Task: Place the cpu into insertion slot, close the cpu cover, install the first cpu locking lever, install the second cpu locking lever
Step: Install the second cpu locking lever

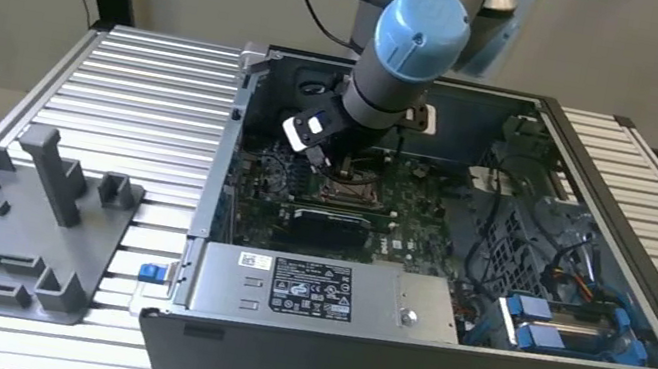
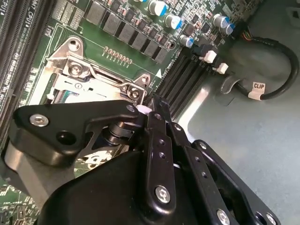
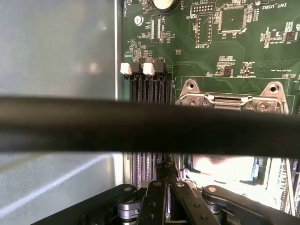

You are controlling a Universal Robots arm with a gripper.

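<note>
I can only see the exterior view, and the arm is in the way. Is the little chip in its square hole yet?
Observer: I think so. In the first wrist view a pale silvery square that looks like the cpu lies inside the insertion slot. A black bar hides part of it.
Operator: Where is the gripper?
Observer: In the second wrist view the gripper is at the slot's edge, on the side next to the long black slots.
Operator: Is anything white down there?
Observer: Yes, small white clips sit on the ends of those long slots.
</note>
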